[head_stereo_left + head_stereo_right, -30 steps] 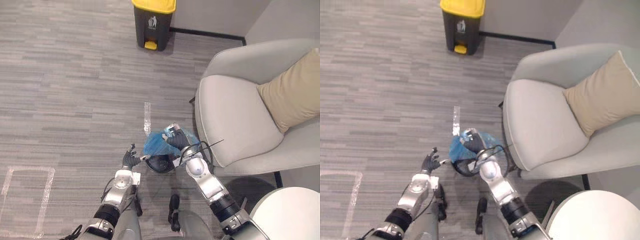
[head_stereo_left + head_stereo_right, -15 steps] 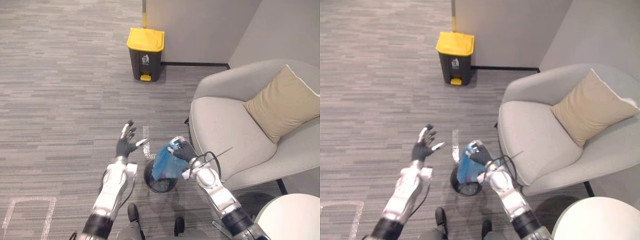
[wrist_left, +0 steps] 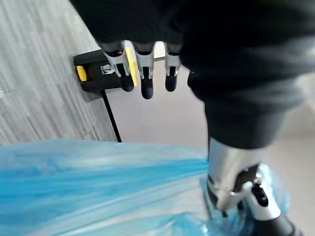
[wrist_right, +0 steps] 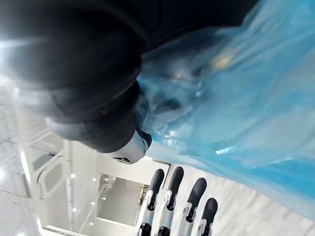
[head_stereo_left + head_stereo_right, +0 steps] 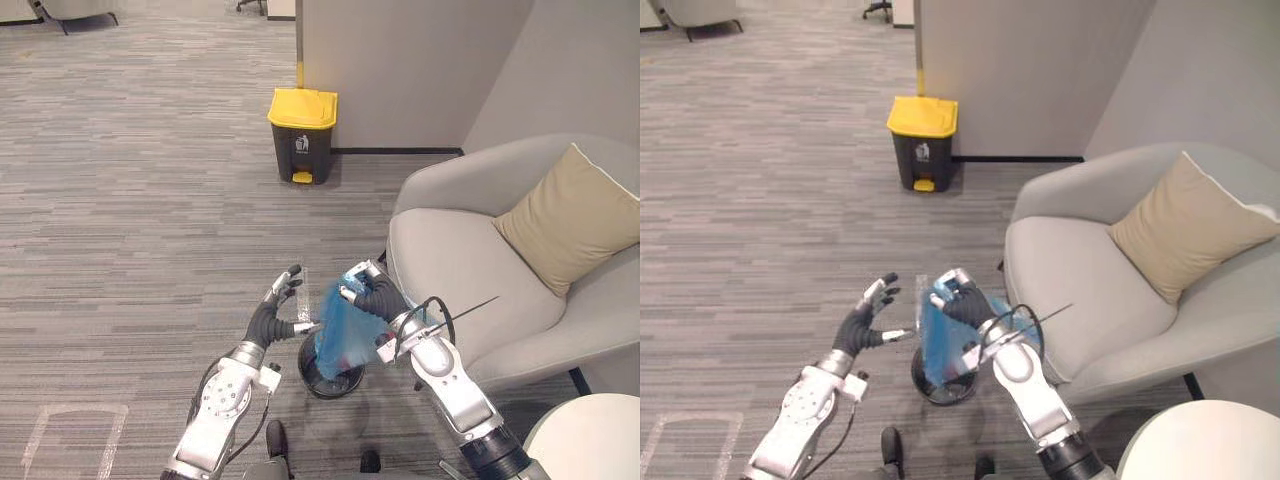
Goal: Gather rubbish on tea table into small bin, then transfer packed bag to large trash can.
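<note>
**Blue bag held over the small bin**

Head views: the right hand (image 5: 372, 297) is clenched on the gathered neck of a thin, translucent blue bag (image 5: 338, 335). The bag hangs crumpled over the round black small bin (image 5: 330, 382) on the striped grey carpet (image 5: 120, 210). The left hand (image 5: 272, 322) is just beside the bag, fingers spread wide and holding nothing. Well apart, by the wall, stands the boxy dark large trash can (image 5: 303, 140) with its glossy yellow lid. A smooth grey armchair (image 5: 460, 260) with a tan cushion (image 5: 568, 218) is near the right arm.

Left wrist view: straight, dark-tipped fingers (image 3: 142, 86) point toward the trash can, and streaky blue film lies close by them.

Right wrist view: glossy, wrinkled film lies against the dark cover and thumb (image 4: 129, 147). Whether the row of fingers (image 4: 174, 189) touches it, I cannot tell.
</note>
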Available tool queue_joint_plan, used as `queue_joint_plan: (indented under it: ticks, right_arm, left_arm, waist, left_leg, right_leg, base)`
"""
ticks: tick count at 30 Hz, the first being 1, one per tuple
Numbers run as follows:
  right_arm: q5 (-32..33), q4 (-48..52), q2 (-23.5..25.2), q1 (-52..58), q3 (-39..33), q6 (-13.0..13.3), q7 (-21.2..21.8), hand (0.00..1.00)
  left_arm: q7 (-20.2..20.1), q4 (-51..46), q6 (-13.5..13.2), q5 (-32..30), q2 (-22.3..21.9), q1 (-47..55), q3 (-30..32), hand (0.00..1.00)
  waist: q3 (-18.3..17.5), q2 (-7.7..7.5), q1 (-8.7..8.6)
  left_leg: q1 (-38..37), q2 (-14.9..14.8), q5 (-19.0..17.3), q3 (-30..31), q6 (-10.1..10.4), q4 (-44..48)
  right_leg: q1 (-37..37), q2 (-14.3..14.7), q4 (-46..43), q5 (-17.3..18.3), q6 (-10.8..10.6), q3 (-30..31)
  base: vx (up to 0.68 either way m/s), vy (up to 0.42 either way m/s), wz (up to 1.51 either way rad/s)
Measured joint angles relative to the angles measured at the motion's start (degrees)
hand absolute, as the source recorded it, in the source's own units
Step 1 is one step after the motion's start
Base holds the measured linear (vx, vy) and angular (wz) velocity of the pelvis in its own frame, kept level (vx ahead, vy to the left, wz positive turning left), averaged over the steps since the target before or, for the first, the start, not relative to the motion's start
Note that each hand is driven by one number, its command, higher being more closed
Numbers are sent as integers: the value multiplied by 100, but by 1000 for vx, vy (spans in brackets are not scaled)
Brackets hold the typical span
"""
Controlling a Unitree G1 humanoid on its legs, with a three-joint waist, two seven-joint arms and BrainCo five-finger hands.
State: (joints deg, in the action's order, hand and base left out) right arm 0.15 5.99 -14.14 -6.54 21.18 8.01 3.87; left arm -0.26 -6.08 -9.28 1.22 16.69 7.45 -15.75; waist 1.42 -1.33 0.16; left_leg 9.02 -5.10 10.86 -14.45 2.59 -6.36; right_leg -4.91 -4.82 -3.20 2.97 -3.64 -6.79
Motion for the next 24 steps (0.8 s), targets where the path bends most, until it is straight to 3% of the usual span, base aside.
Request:
queue_joint_plan:
  ticks: [24]
  right_arm:
    - [735, 702, 175, -523, 432, 65, 77, 100]
  left_arm:
    - [-130, -228, 0, -219, 252, -264, 12, 0]
  waist:
    - [-160, 4, -26]
  left_leg:
    - [-104, -45, -30, -97, 66, -2]
  right_leg:
    - [-10, 39, -18, 3, 64, 141]
  base:
    - [12, -1, -3]
